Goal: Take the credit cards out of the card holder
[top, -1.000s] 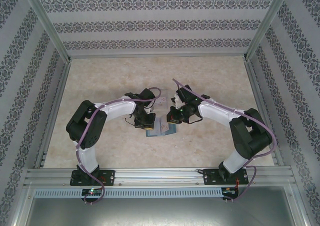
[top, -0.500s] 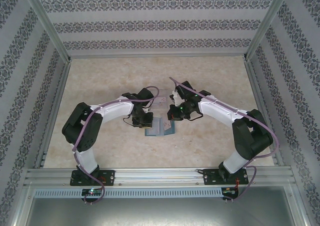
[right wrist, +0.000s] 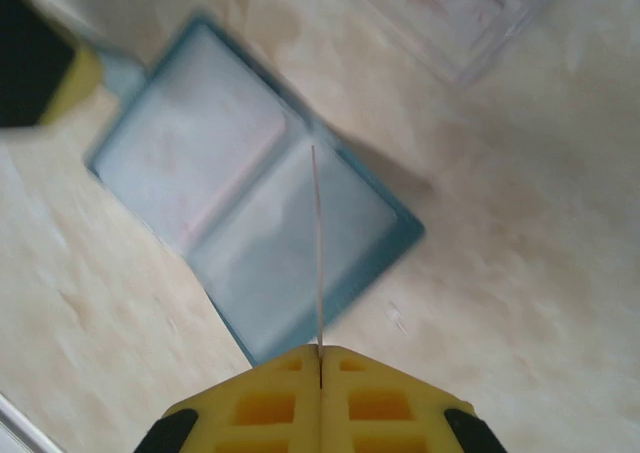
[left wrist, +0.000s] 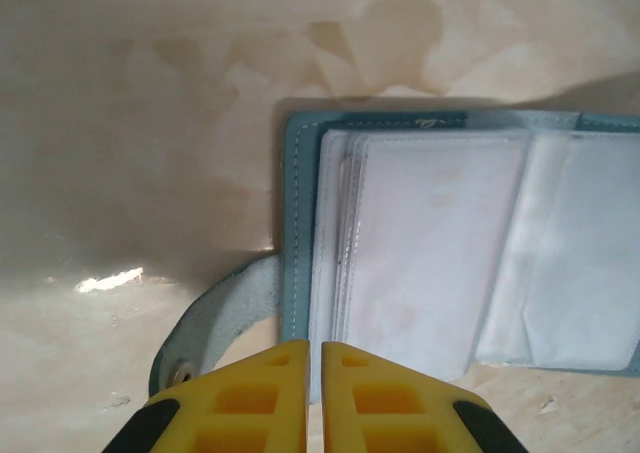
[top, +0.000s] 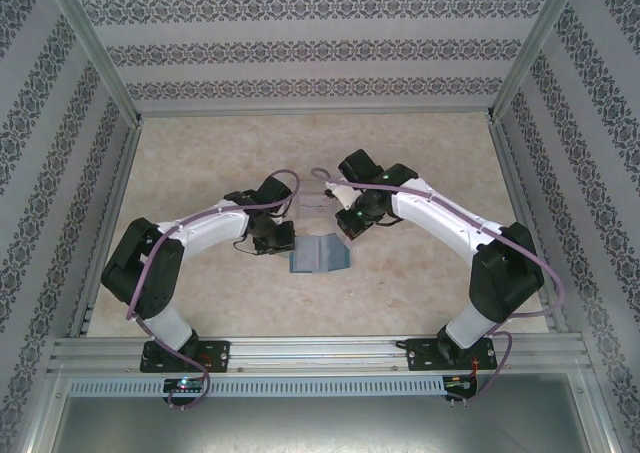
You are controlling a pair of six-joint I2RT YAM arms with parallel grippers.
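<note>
Right wrist view first: closest in, the right gripper (right wrist: pixel 320 358) has its yellow fingers pressed together on a credit card (right wrist: pixel 318 243). The card stands edge-on as a thin pale line, so I can't tell its face colour. Below it the card holder (right wrist: pixel 250 223) lies spread open on the table (right wrist: pixel 520 273), both teal halves showing. Beyond that is a corner of the clear plastic tray (right wrist: pixel 470 13).

A second ago both arms crowded over the holder and hid part of it. Now the right arm has reached further back and carried the card up and clear of the pockets, towards the tray. The left arm has moved a little to its own side, leaving the holder plainly in view from above. I'd judge one card is out; whether another remains inside I can't tell.

In the left wrist view, the left gripper (left wrist: pixel 312 363) has its fingers all but together, with only a slit between them and nothing visible in it. Its tips sit at the holder's near edge beside the strap tab (left wrist: pixel 215 323); I can't say whether they touch.

The holder looks like soft, stitched leatherette with rounded corners, and the tab carries a small metal snap. Inside are cloudy, slightly crinkled plastic sleeves (left wrist: pixel 430 253), stacked like pages. The tabletop is a mottled beige, smooth with a faint sheen. The tray is hard, glossy and see-through.
</note>
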